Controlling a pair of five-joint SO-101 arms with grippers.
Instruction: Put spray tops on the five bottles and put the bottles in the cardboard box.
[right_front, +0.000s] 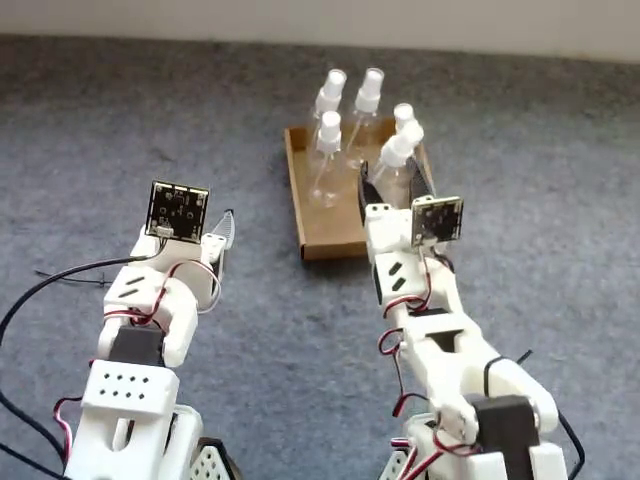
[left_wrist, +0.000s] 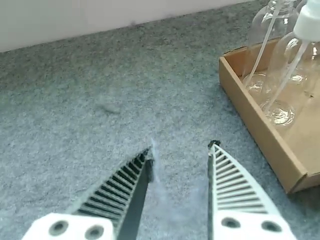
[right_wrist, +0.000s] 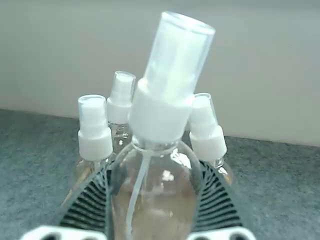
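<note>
Right wrist view: right tool (right_wrist: 155, 172) clasps tilted bottle (right_wrist: 152, 205), top up.

The hand (right_wrist: 155, 172) clasps a clear bottle (right_wrist: 152, 205) by its body, with ribbed fingers (right_wrist: 87, 210) pressed against both sides. The bottle's white spray top (right_wrist: 167, 85) is tilted. Just behind stand three more bottles (right_wrist: 95, 135) with spray tops, close together, in a cardboard tray before a pale wall (right_wrist: 260, 65).
</note>
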